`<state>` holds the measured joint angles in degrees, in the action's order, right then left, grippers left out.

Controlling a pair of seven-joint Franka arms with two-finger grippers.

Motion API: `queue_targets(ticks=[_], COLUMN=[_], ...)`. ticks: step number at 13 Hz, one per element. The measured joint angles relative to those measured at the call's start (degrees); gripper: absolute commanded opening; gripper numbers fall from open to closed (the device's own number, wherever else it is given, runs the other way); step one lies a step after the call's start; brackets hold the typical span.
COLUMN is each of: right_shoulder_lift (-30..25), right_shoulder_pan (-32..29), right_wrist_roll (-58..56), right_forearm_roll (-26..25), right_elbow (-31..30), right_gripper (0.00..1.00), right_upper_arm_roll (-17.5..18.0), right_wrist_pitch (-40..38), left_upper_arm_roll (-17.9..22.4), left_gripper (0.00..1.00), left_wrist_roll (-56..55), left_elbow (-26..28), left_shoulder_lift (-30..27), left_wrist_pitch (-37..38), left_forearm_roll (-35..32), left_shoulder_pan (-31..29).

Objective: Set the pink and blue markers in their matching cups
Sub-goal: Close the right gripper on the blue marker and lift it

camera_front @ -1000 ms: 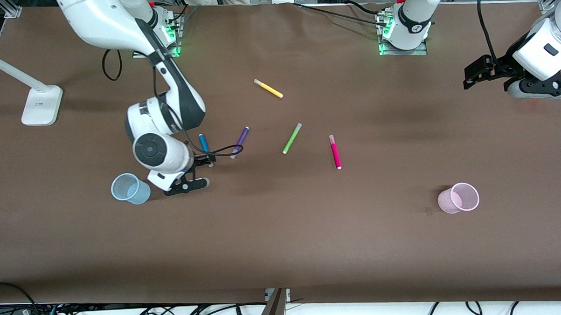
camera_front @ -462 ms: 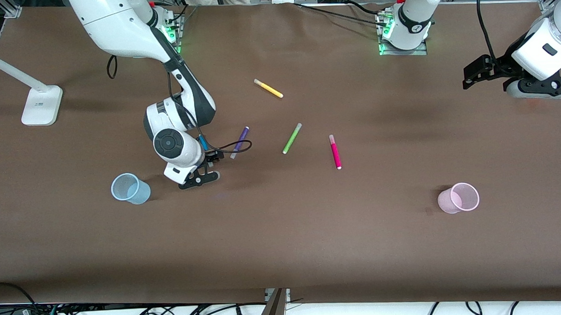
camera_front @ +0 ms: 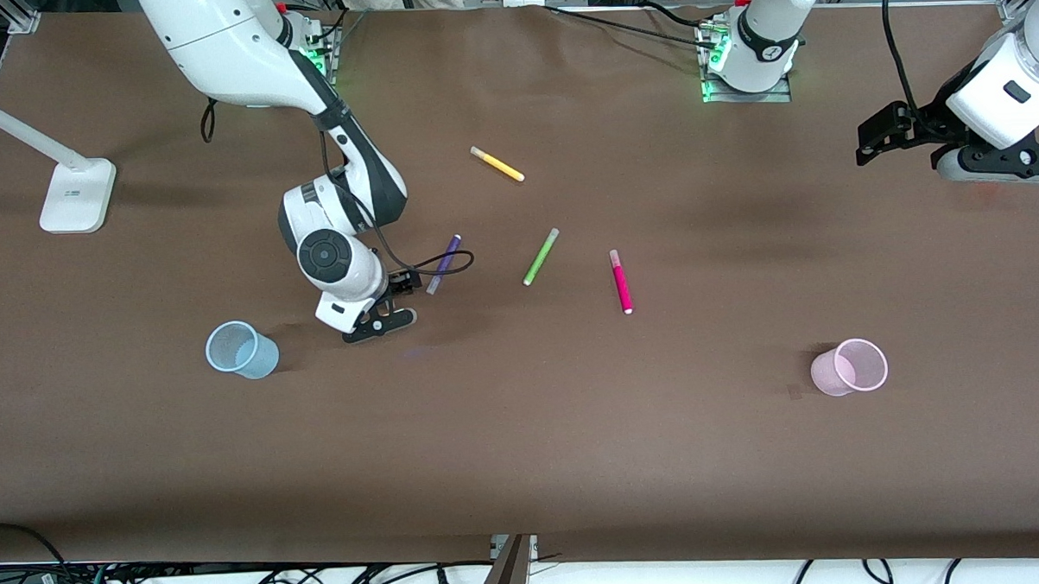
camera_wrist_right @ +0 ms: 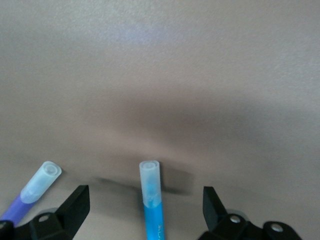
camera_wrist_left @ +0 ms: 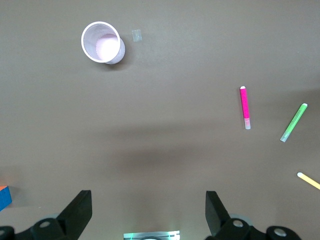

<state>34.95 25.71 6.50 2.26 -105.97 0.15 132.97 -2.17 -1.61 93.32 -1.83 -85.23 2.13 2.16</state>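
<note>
Right gripper (camera_wrist_right: pixel 142 200), fingers wide, straddles the blue marker (camera_wrist_right: pixel 151 197) at lower centre of its wrist view: descend, close. Left gripper (camera_wrist_left: pixel 148 210) waits, fingers wide.

A: What crowds the right tool (camera_wrist_right: pixel 145 210)?
B: Its fingers stand apart, the blue marker (camera_wrist_right: pixel 151 197) between them; the purple marker (camera_wrist_right: pixel 31 194) lies just beside one finger (camera_wrist_right: pixel 72 205).
A: And around the pink marker (camera_front: pixel 620 281)?
B: Bare worktop (camera_front: pixel 576 428) toward the pink cup (camera_front: pixel 849 367); the green marker (camera_front: pixel 541 256) lies near.
</note>
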Motion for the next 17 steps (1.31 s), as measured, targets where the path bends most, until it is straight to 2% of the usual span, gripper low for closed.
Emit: queue_targets(ticks=[1,2,3,7,8,13,17], right_shoulder_lift=[0.00,0.00,0.00,0.04,0.07,-0.16,-4.02], right_shoulder_pan=[0.01,0.01,0.01,0.01,0.01,-0.01,-0.25], right_wrist_roll=[0.00,-0.09,-0.28,-0.51,-0.52,-1.39,-6.46], right_forearm_roll=[0.00,0.00,0.00,0.00,-0.01,-0.01,-0.01], right_elbow=[-0.08,-0.13,-0.16,-0.37,-0.40,0.37,2.80], right_gripper=[0.62,0.47,0.41,0.03,0.01,0.01,0.01], right_upper_arm_roll=[-0.01,-0.03,-0.04,-0.05,-0.05,-0.36,-2.02], right_wrist_pitch=[0.03,0.05,0.11,0.66,0.97,2.48,2.75], left_upper_arm_roll=[0.00,0.00,0.00,0.00,0.00,0.00,-0.38], left_gripper=[1.00,1.00,1.00,1.00,1.00,1.00,1.00], left_wrist_roll=[0.00,0.00,0.00,0.00,0.00,0.00,0.00], left_elbow=[0.00,0.00,0.00,0.00,0.00,0.00,-0.01], left_shoulder_lift=[0.00,0.00,0.00,0.01,0.01,0.01,0.04], left_wrist_pitch=[0.00,0.00,0.00,0.00,0.00,0.01,0.01], left_forearm_roll=[0.00,0.00,0.00,0.00,0.00,0.00,0.00], left_shoulder_pan=[0.00,0.00,0.00,0.00,0.00,0.00,0.02])
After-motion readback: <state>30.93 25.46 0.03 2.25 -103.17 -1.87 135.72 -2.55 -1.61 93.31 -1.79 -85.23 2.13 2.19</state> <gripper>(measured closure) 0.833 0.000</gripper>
